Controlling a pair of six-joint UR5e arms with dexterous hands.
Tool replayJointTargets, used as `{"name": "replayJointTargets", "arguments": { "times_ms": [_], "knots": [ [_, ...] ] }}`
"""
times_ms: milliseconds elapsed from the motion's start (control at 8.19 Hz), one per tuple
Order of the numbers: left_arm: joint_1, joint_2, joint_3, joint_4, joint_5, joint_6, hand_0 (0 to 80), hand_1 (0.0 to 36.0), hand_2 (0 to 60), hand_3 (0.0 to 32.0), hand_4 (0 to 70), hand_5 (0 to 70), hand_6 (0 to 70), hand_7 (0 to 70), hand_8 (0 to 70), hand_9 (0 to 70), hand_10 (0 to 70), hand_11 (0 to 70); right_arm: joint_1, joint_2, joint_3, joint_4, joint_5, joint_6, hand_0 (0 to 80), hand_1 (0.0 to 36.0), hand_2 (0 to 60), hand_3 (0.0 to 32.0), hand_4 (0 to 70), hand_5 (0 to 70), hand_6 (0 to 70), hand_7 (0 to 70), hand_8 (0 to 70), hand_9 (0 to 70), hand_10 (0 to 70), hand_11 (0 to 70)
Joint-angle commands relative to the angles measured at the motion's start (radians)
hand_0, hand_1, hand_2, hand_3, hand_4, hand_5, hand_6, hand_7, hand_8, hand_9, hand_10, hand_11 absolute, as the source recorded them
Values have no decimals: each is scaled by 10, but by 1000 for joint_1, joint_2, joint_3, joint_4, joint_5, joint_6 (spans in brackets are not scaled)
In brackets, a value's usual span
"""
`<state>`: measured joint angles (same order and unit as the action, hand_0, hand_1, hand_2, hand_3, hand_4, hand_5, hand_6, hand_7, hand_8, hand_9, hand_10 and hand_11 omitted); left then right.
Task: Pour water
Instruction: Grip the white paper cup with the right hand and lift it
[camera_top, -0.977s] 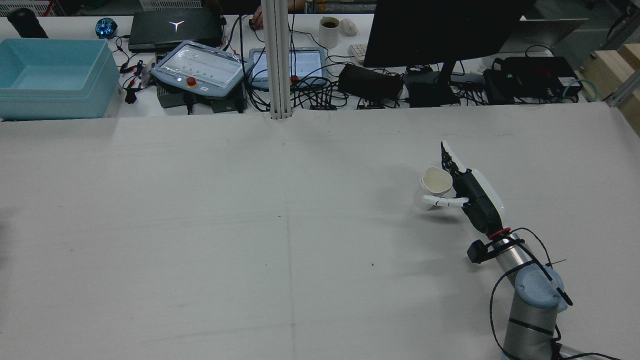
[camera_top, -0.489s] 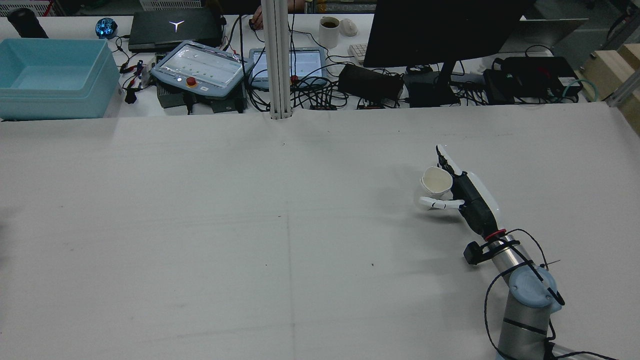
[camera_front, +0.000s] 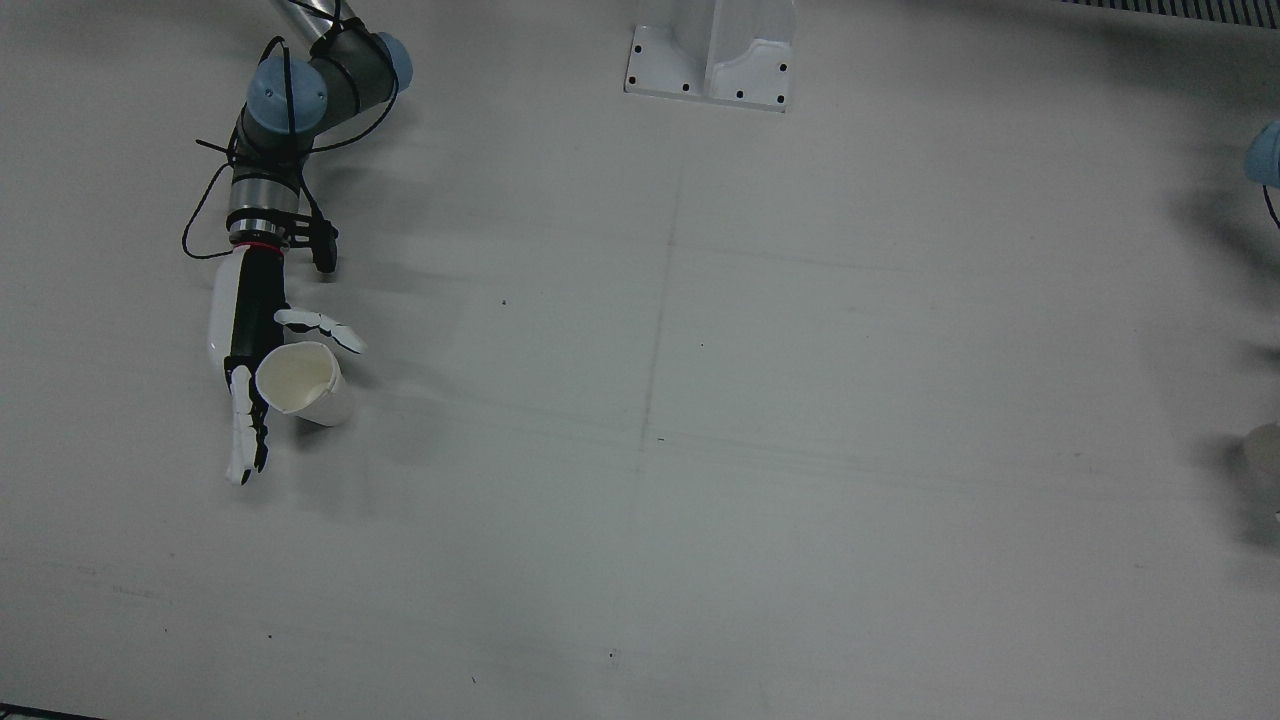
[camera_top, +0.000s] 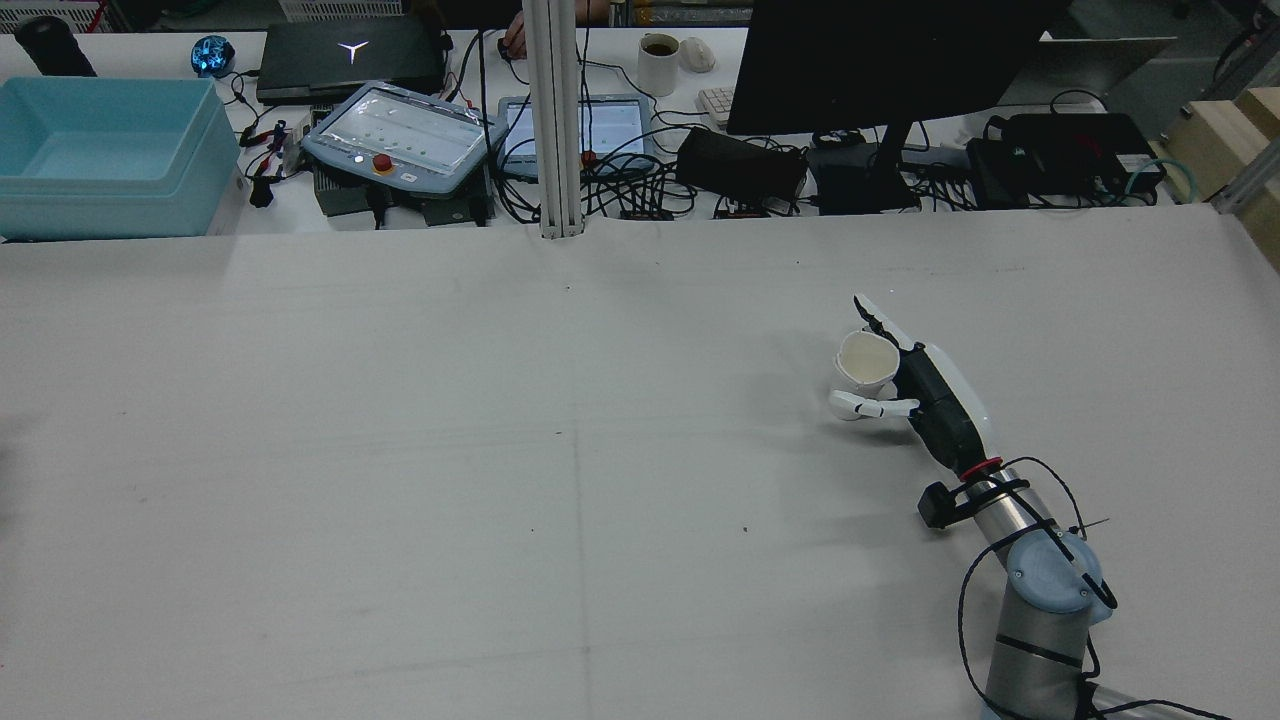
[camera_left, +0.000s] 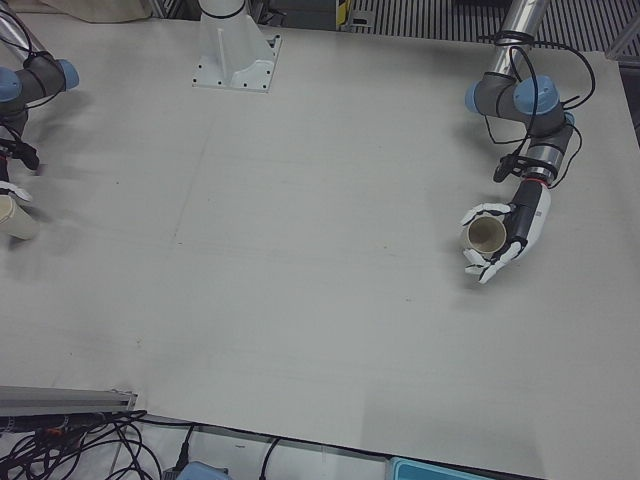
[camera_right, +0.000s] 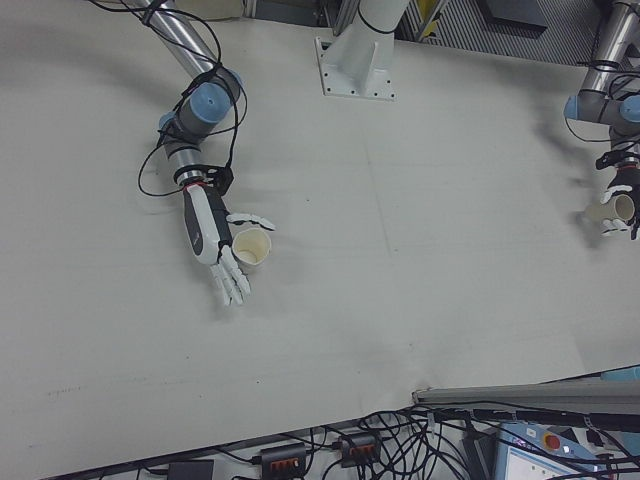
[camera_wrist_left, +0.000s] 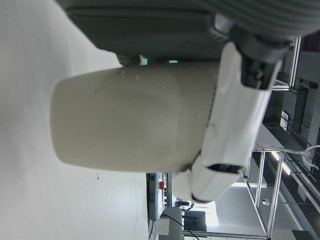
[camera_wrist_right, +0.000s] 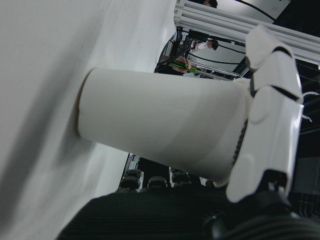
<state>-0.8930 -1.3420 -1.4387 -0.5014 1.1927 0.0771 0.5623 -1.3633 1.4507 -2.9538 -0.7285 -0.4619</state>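
So I had the right hand (camera_front: 250, 350) spread around its white cup (camera_front: 298, 382), which stood upright on the table, and the left hand (camera_left: 505, 238) cupping the tan cup (camera_left: 486, 234) far across, so next I'd close, lift and bring them together.

— Where are the two cups?

— Well apart, on opposite halves of the bench (camera_top: 400, 450). The right cup (camera_top: 866, 362) sits on the robot's right half, just beside the right hand (camera_top: 925, 390), with the long fingers (camera_front: 240, 430) running past its outer side.

— And the other?

— The left cup (camera_left: 487, 235) is on the left half, inside the curl of the left hand (camera_left: 510, 238).

— Anything between them?

— Only the pedestal (camera_front: 712, 50), at the robot's edge. On the operators' side lie a bin (camera_top: 100, 150) and a monitor (camera_top: 880, 50).
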Motion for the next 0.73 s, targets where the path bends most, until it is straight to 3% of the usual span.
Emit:
{"name": "replayJointTargets", "arguments": {
  "times_ms": [0,122,367,489,611],
  "knots": [
    [0,0,1,1,1,1,800,360,413,0,261,24,310,523,348,493,163,288,-1,1,-3,-1,0,-4,524,212,206,0,166,63,126,155,49,59,33,68],
    [0,0,1,3,-1,3,800,360,410,0,261,24,311,523,348,493,163,288,-1,0,-3,-1,0,-3,532,213,222,0,185,70,221,251,91,103,46,86],
    [0,0,1,3,-1,3,800,360,412,0,262,24,309,519,347,491,163,288,-1,0,-3,-2,-2,-3,537,199,224,0,245,87,353,365,179,213,92,151],
    [-1,1,3,3,-1,3,800,360,409,0,261,23,309,518,346,490,162,287,-1,0,-3,-4,-3,-4,551,191,236,0,359,67,459,430,270,307,133,209],
    [-1,1,4,3,1,4,800,360,408,0,258,23,305,515,345,489,163,288,-1,0,-3,-4,-3,-3,563,194,233,0,405,38,481,421,287,313,135,211]
  ]
}}
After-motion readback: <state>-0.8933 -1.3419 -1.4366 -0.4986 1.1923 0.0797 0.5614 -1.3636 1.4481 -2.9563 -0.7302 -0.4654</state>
